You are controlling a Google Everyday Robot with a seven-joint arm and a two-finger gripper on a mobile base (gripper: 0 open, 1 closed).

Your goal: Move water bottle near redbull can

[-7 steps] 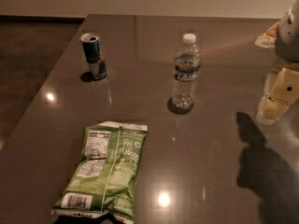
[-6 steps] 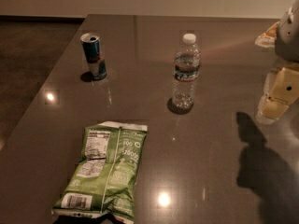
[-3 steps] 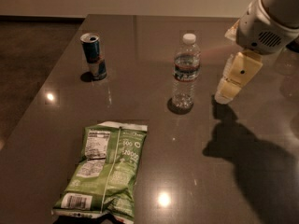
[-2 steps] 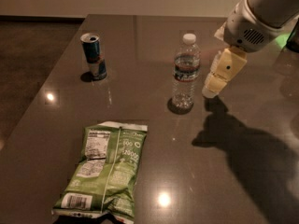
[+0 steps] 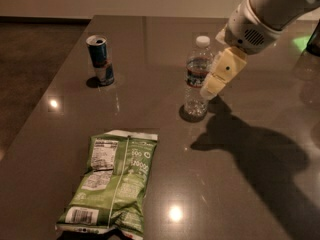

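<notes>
Redbull can (image 5: 100, 60) upright at left, chip bag (image 5: 112, 181) nearer the camera. Water bottle (image 5: 196, 79) upright mid-table, well apart from the can. Gripper (image 5: 208, 92) just right of the bottle; still open. Reach step; next probably grasp the bottle, carry left.

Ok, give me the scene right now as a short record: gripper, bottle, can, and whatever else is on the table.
gripper: low over the table, tip right beside the bottle on its image-right side; contact cannot be told
bottle: upright, capped, mid-table
can: upright, far-left part of the table, well apart from the bottle
other: green chip bag lying flat near the front edge
task: bottle not yet near can
</notes>
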